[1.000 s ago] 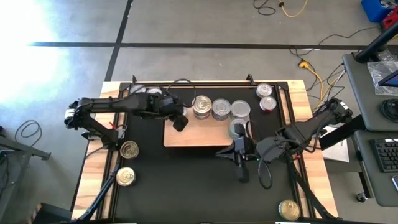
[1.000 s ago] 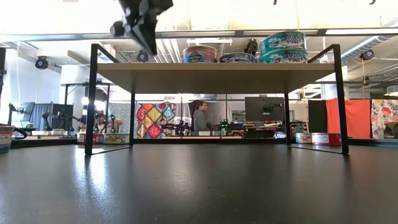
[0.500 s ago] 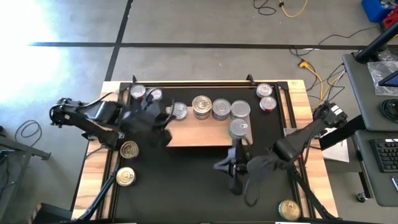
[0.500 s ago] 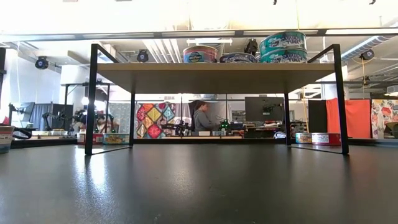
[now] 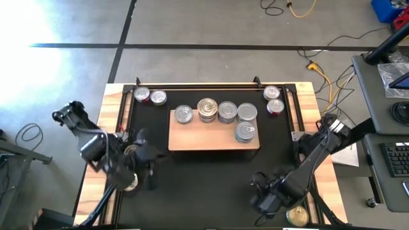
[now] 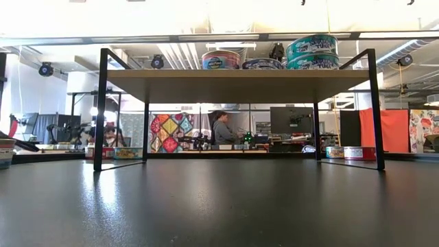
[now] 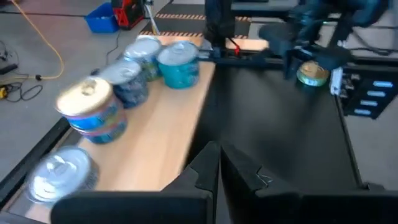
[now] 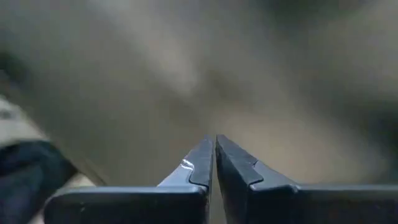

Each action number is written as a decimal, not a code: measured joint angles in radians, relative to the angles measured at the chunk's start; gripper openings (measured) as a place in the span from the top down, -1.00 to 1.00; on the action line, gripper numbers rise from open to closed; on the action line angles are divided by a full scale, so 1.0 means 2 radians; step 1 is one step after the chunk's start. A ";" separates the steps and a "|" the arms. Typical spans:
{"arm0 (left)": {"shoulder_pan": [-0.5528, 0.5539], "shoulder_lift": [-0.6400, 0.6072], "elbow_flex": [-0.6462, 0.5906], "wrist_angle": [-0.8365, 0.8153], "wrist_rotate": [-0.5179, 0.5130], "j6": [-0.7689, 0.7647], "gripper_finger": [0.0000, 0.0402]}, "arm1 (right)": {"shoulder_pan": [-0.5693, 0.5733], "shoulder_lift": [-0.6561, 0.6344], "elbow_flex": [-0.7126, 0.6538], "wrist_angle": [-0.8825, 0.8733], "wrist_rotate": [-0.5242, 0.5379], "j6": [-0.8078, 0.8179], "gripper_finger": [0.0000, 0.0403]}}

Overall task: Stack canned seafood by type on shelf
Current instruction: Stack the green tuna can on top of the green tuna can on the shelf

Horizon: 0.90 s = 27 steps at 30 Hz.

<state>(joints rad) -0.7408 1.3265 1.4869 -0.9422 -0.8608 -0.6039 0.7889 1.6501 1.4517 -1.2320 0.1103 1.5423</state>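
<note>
Five tins sit on the shelf (image 5: 192, 142) in my overhead view: a plain silver-lidded one (image 5: 183, 114) at its left end, a gold-lidded stack (image 5: 207, 109), two more silver tops (image 5: 237, 112), and one (image 5: 245, 132) near the right front edge. A second ago the left gripper (image 5: 151, 171) was over the shelf's left end and that silver-lidded tin was not showing; now the tin stands alone and the gripper has pulled back to the mat (image 5: 211, 191) at front left, beside the loose gold tin (image 5: 132, 152). I read that as one placement done. The right gripper (image 5: 267, 199) has also retreated to the front right, near another gold tin (image 5: 298, 215).

From table height, the shelf (image 6: 236, 74) stands as a raised rack with teal-labelled tins (image 6: 312, 46) on top, and no arm crosses it now, where one hung at upper left a second ago.

My left wrist camera shows the fingers (image 7: 208, 163) pressed together on nothing, looking along the shelf's tin row (image 7: 134, 68).

The right wrist picture is smeared, probably by motion, but its fingers (image 8: 205, 163) meet at the tips, empty.

Tins remain off the shelf at the mat's back corners (image 5: 148, 96) (image 5: 273, 99), so sorting is unfinished.
</note>
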 joint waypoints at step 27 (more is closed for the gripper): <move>-0.055 0.061 -0.096 0.013 0.043 -0.148 1.00 | 0.078 0.148 -0.067 0.062 -0.391 -0.051 0.94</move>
<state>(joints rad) -0.8505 1.4494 1.2945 -0.9165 -0.7750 -0.9005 0.9444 1.9469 1.3167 -1.1083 -0.6713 1.4395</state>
